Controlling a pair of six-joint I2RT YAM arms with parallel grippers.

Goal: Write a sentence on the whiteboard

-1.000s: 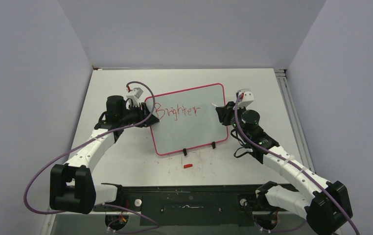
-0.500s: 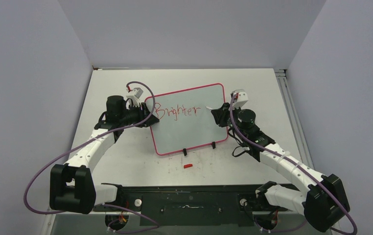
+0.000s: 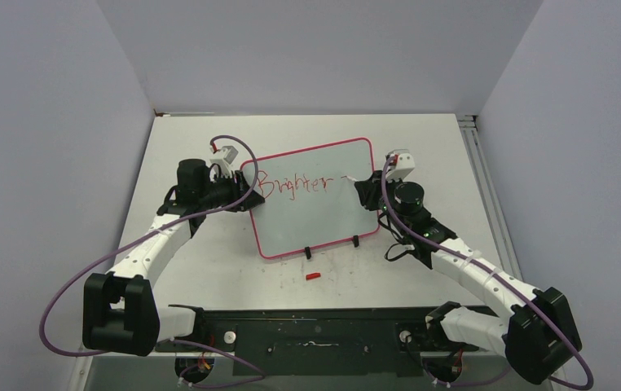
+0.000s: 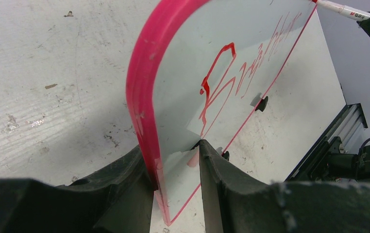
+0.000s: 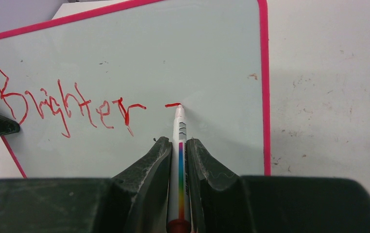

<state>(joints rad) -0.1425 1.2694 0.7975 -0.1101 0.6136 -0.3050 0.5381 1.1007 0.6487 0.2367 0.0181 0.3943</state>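
Lab test cell: plain grey walls (image 3: pixel 315 57) enclose scuffed white table (image 3: pixel 421 134), aluminium rail (image 3: pixel 491 195) alongside.

Scuffed white table (image 3: pixel 226 262); whiteboard (image 3: pixel 315 216) standing on it; small red piece (image 3: pixel 313 276) in front

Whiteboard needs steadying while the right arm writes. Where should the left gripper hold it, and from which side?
Pinch the whiteboard by its pink left edge, coming in from the left, one finger on the face, one behind. The board is thin and propped on small black feet; that edge is clear of the marker. The left gripper clamps there now.
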